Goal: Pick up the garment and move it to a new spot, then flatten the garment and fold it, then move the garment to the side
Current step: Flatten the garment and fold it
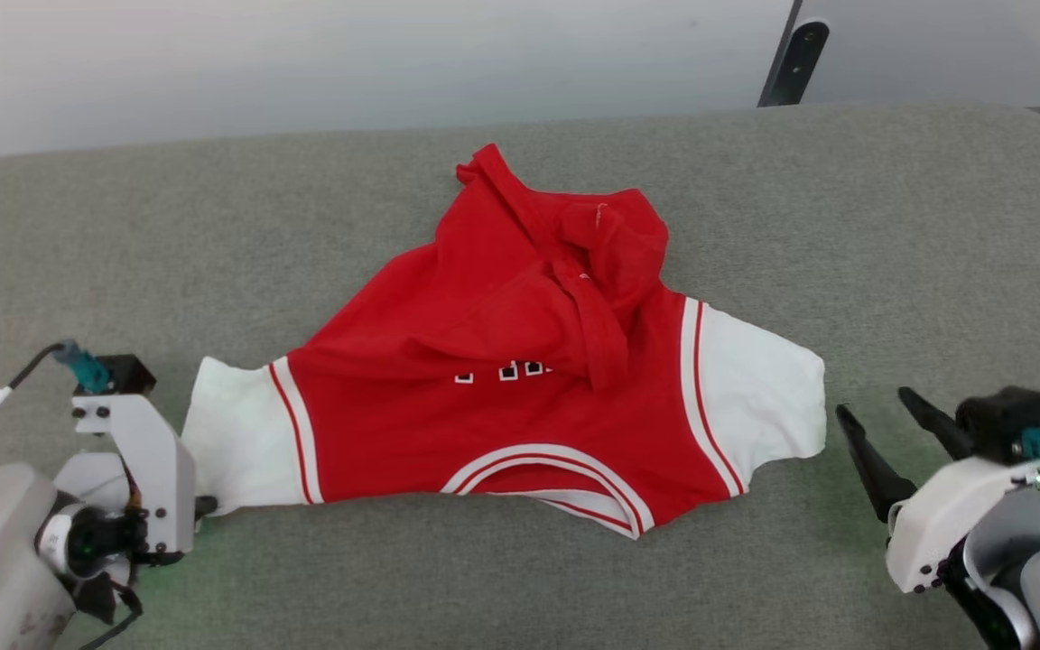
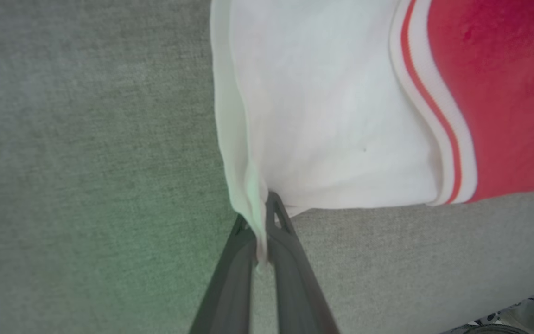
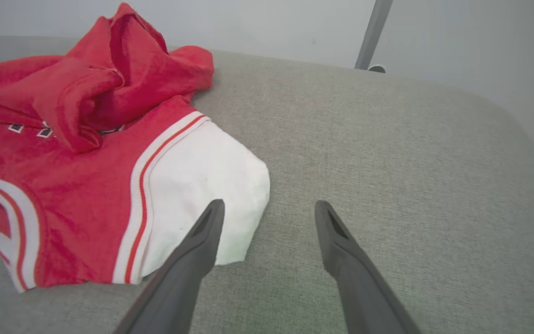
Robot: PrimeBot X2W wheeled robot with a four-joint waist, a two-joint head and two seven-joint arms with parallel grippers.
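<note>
The garment (image 1: 502, 361), a red jersey with white sleeves and striped trim, lies rumpled on the grey surface, its lower part bunched toward the far side. My left gripper (image 1: 204, 506) is shut on the near corner of the left white sleeve (image 2: 322, 116); in the left wrist view the fingers (image 2: 285, 250) pinch the sleeve's edge. My right gripper (image 1: 877, 406) stands open just right of the right white sleeve (image 3: 202, 185), its left finger (image 3: 202, 241) just clear of the sleeve's edge, nothing held.
The grey fabric-covered table (image 1: 890, 226) stretches wide on all sides of the jersey. A dark post (image 1: 791, 63) rises behind the far edge at the right, against a pale wall.
</note>
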